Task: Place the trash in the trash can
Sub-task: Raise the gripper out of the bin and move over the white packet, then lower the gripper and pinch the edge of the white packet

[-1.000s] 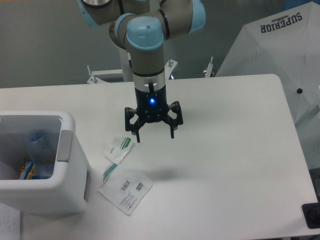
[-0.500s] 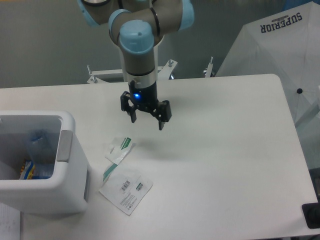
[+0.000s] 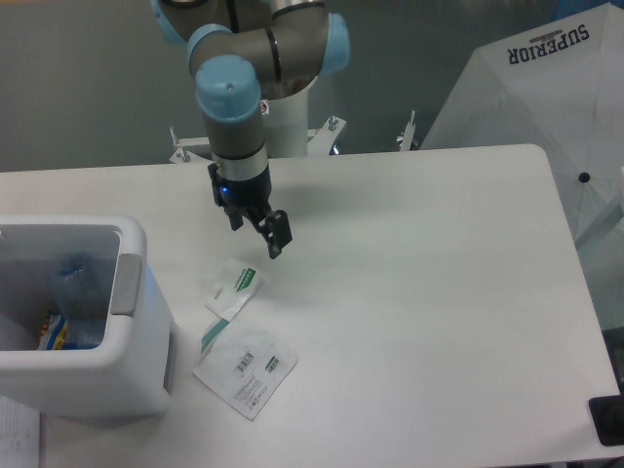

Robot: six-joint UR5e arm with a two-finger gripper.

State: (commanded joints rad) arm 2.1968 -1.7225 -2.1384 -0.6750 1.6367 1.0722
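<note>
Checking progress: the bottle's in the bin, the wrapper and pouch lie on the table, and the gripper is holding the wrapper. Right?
Not quite. The camera view shows the gripper empty, above the wrapper. The bottle is in the bin; the pouch lies on the table.

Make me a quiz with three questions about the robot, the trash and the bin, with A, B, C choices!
1. Where is the crushed bottle?
A. inside the trash can
B. on the table beside the pouch
C. between the gripper's fingers

2. How many pieces of trash lie on the table?
A. none
B. two
C. five

3. What is the gripper holding?
A. the pouch
B. the wrapper
C. nothing

Answers:
1 A: the bottle shows through the bin's open top.
2 B: the white-and-green wrapper and the barcode pouch are the only pieces there.
3 C: it hangs above the wrapper with nothing between its fingers.
</note>
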